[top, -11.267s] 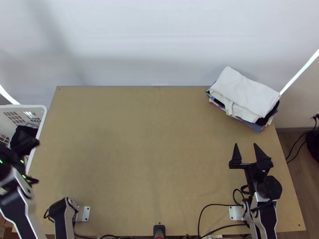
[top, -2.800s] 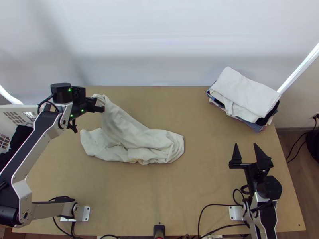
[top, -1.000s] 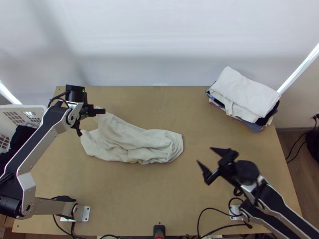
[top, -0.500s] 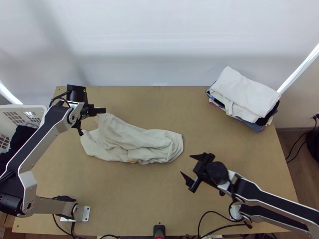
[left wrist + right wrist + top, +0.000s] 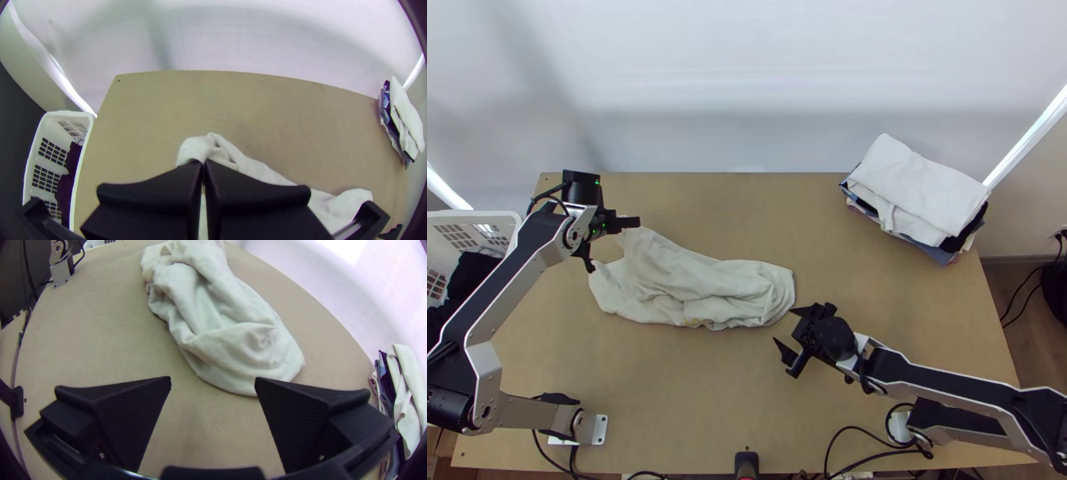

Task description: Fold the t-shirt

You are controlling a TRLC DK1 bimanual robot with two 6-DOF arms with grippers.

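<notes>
Nearest me, my right gripper [image 5: 785, 325], with its wide flat black fingers [image 5: 129, 413], is spread wide over the light wooden table [image 5: 731, 384]. Bare tabletop shows between its two tips, and one tip is right by the end of the off-white cloth t-shirt [image 5: 699, 284]; I can't tell whether it touches.

The shirt lies bunched and wrinkled across the left and middle of the table, in a long, rumpled heap, a small yellowish patch [image 5: 693, 322] on its near edge. From its far left part a fold rises toward my left gripper [image 5: 633, 222], whose black fingers are pressed together, pinching a bit of that cloth.

Off to my left, beside the table, is a white plastic basket [image 5: 483, 214] of slatted sides, with dark cloth [image 5: 467, 276] in it. At the far right corner sits a stack of folded clothes [image 5: 919, 192], white on top, black and blue layers beneath.
</notes>
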